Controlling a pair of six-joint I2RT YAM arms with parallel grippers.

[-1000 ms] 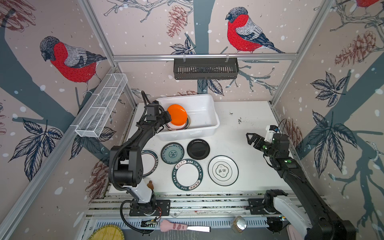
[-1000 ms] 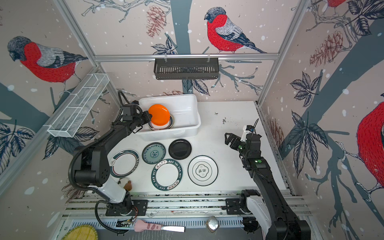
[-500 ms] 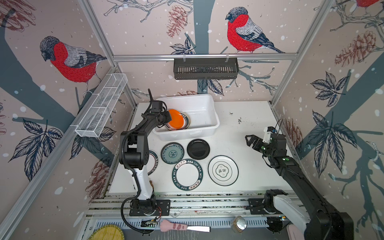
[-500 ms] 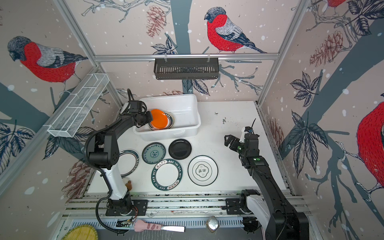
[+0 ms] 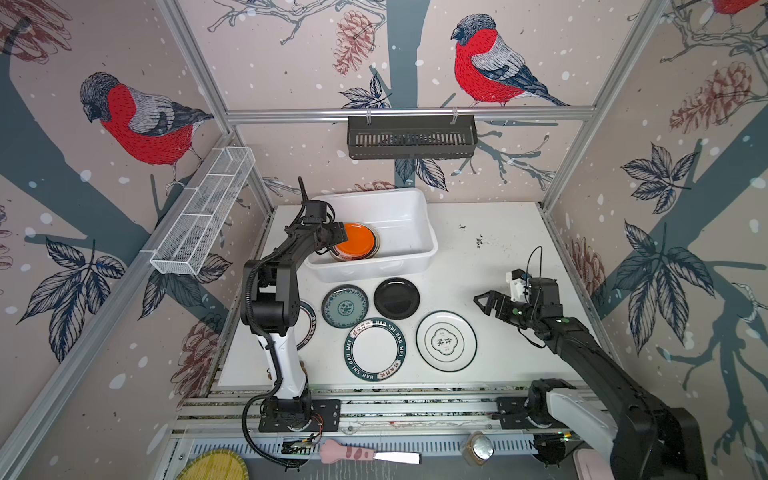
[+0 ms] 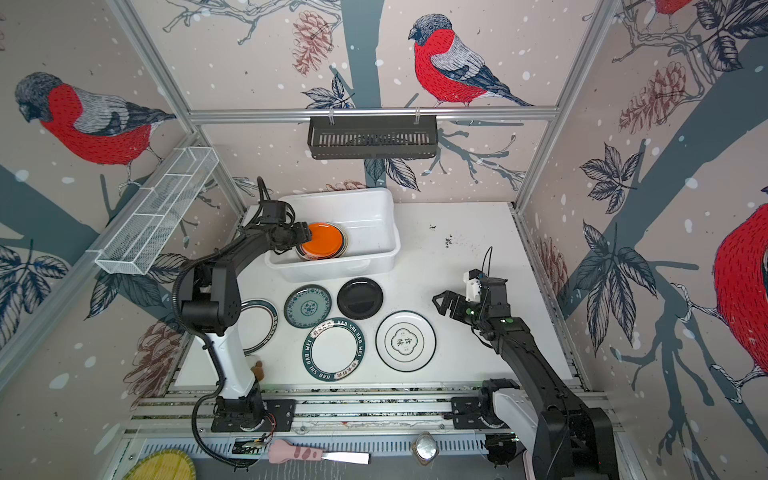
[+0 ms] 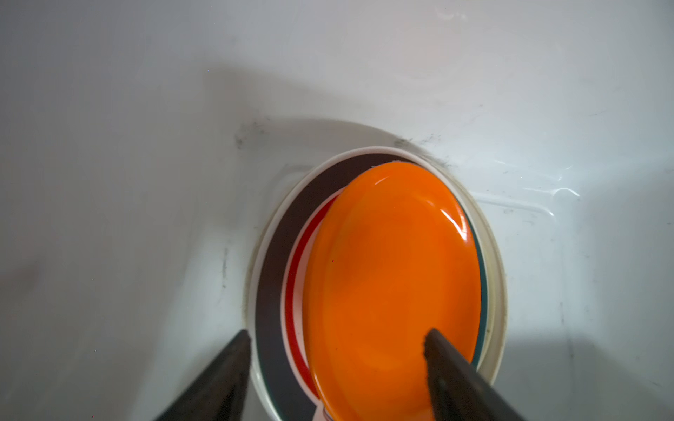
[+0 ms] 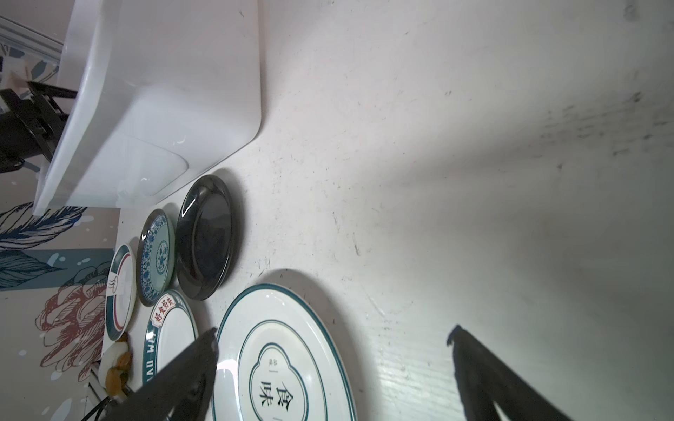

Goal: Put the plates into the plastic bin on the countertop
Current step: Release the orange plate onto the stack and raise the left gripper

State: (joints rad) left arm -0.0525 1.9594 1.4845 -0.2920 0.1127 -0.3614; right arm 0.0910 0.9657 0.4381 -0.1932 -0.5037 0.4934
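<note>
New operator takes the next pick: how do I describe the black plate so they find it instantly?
Find the large white rectangular plastic bin at the back left of the speckled white countertop. Two small round plates lie before its near wall; the glossy black plate is the right one in both top views. Unlike the teal patterned plate beside it, it is plain dark, without lettering.

"HAO SHI HAO WEI" around the teal-rimmed plate [image 5: 375, 349]; "食味" at the centre of the white plate [image 5: 446, 340]
</note>
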